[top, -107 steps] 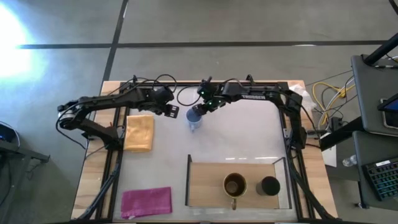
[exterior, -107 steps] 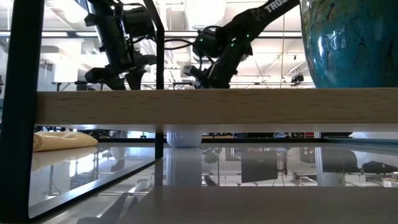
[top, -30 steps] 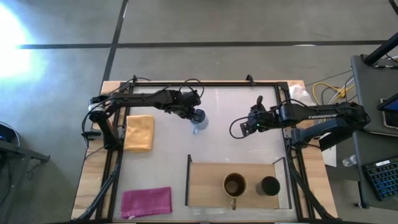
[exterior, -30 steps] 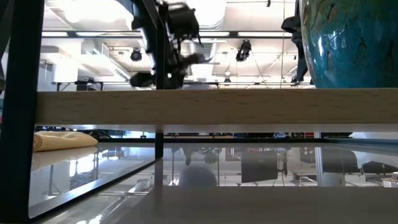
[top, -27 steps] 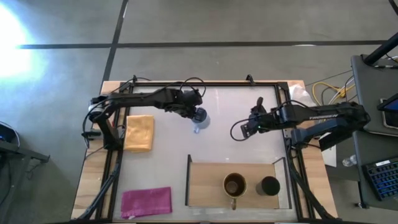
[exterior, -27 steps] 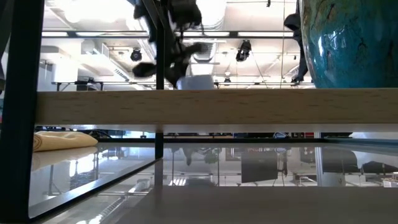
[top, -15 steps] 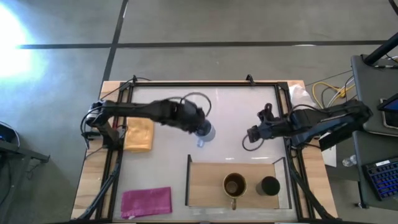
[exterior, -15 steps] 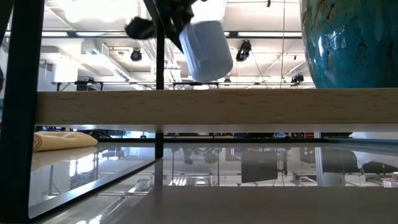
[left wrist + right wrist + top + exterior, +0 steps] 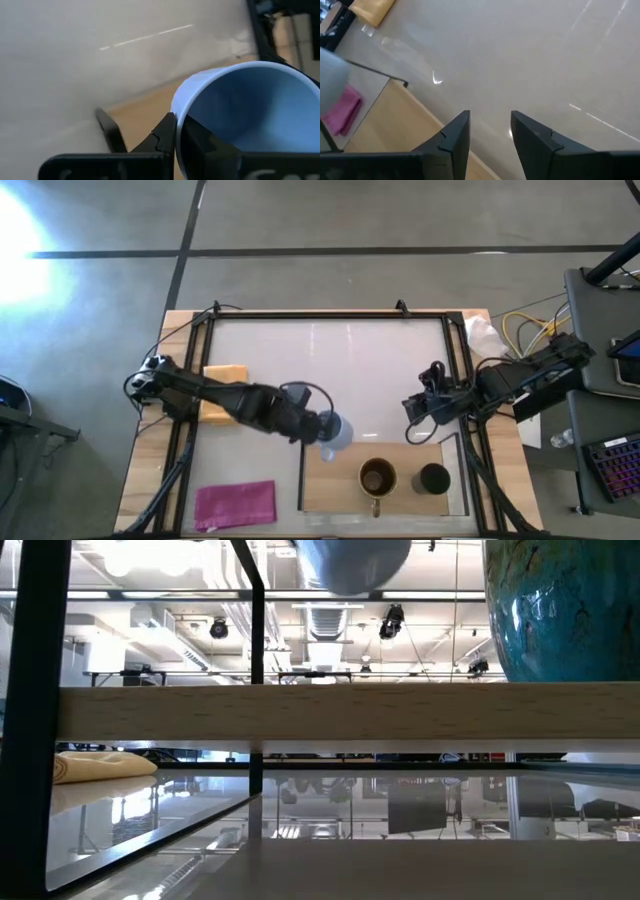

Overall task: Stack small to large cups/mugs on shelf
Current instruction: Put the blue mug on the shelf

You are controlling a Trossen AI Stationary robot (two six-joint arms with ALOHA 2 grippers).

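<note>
The light blue mug (image 9: 240,115) looks smooth and matt; the shelf (image 9: 400,460) is pale matt wood; the worktop (image 9: 330,370) is white and glossy; the yellow cloth (image 9: 222,395) soft.

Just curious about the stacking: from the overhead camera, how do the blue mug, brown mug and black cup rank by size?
1. Brown mug.
2. Black cup.

The blue mug looks about as wide as the brown mug, but the left gripper holds it raised and tilted, nearer the camera, so I won't rank it.

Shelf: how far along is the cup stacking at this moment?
Done: the brown mug and black cup stand on the shelf. In hand: the left gripper carries the light blue mug over the shelf's left edge. Left: setting it down. The right gripper waits open nearby.
</note>
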